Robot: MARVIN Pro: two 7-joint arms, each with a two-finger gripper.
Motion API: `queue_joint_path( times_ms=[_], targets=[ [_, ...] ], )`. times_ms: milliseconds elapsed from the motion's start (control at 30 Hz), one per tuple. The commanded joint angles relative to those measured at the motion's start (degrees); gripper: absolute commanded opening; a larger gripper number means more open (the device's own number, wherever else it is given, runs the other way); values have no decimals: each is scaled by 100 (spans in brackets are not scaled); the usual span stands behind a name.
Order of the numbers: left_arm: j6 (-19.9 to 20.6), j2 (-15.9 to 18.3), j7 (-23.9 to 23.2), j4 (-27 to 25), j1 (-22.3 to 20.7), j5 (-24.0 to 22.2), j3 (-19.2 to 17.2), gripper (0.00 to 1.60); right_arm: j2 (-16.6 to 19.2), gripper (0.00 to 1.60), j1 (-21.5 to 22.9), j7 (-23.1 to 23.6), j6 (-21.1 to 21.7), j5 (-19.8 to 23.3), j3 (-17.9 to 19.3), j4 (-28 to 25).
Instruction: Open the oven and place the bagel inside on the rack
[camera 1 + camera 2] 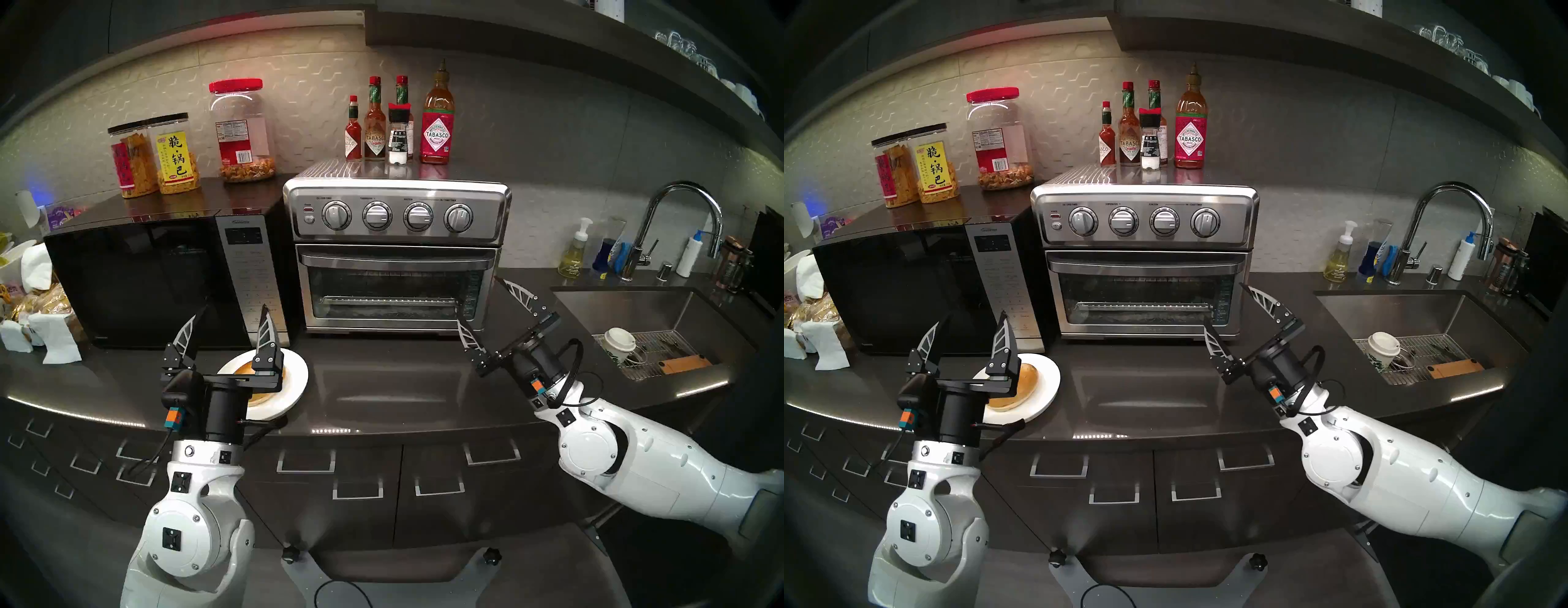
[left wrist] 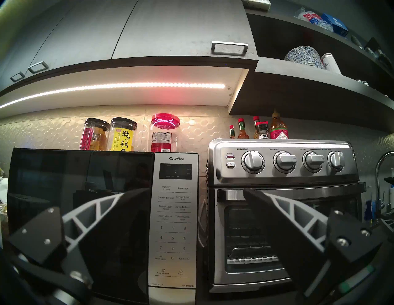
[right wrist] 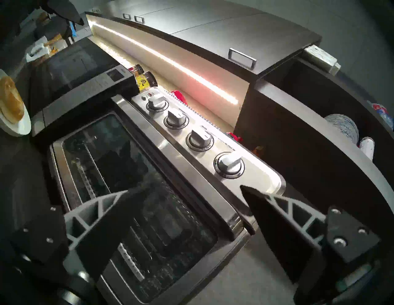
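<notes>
The right claw (image 1: 479, 299) is wide open and empty, just beside the right lower corner of the oven (image 1: 396, 250), whose door is closed. The left claw (image 1: 233, 320) is also wide open and holds nothing; the bagel (image 1: 1015, 388) lies under it on a white plate (image 1: 1047, 382) on the counter (image 1: 382, 382).

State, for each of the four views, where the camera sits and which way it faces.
Head left: from above, down at the oven; both arms, open left claw and right claw show.
Head right: nearly the same.
Left wrist: level, toward the microwave; own fingers show.
Right wrist: tilted, close to the oven door; fingers show.
All share the oven.
</notes>
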Motion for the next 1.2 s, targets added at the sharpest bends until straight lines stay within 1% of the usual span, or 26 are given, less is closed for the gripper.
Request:
queue_joint_path(
  times_ms=[0, 133, 333, 533, 700, 767, 800, 867, 900, 1000, 1033, 1067, 1167],
  targets=[
    [-10, 3, -5, -108, -5, 3, 5, 160, -333, 160, 340, 74, -171, -102, 45, 87],
    [-10, 3, -5, -107, -5, 3, 5, 160, -522, 160, 470, 118, -263, -286, 42, 307],
    [-11, 3, -5, -106, -6, 3, 5, 160, -786, 160, 686, 233, -355, -395, 74, 598],
    [-13, 3, -5, -104, -8, 3, 5, 160, -950, 160, 854, 270, -445, -449, 136, 761],
    [-12, 3, -6, -105, -7, 3, 5, 160, -966, 160, 976, 371, -552, -489, 165, 834],
    [-12, 3, -6, -105, -7, 3, 5, 160, -884, 160, 1109, 573, -639, -545, 162, 876],
    [-12, 3, -6, -105, -7, 3, 5, 160, -884, 160, 1109, 573, -639, -545, 162, 876],
    [-12, 3, -6, -105, -7, 3, 5, 160, -802, 160, 1201, 754, -729, -562, 155, 918],
    [-13, 3, -6, -103, -8, 3, 5, 160, -728, 160, 1333, 1014, -842, -552, 150, 984],
    [-14, 3, -6, -102, -9, 3, 5, 160, -761, 160, 1445, 1140, -848, -566, 196, 1073],
    [-15, 3, -6, -101, -9, 3, 5, 160, -802, 160, 1385, 1241, -872, -592, 334, 1074],
    [-15, 3, -6, -101, -10, 3, 5, 160, -787, 160, 1541, 1235, -866, -572, 230, 1135],
    [-15, 3, -6, -101, -10, 3, 5, 160, -861, 160, 1643, 1425, -905, -520, 296, 1232]
  ],
)
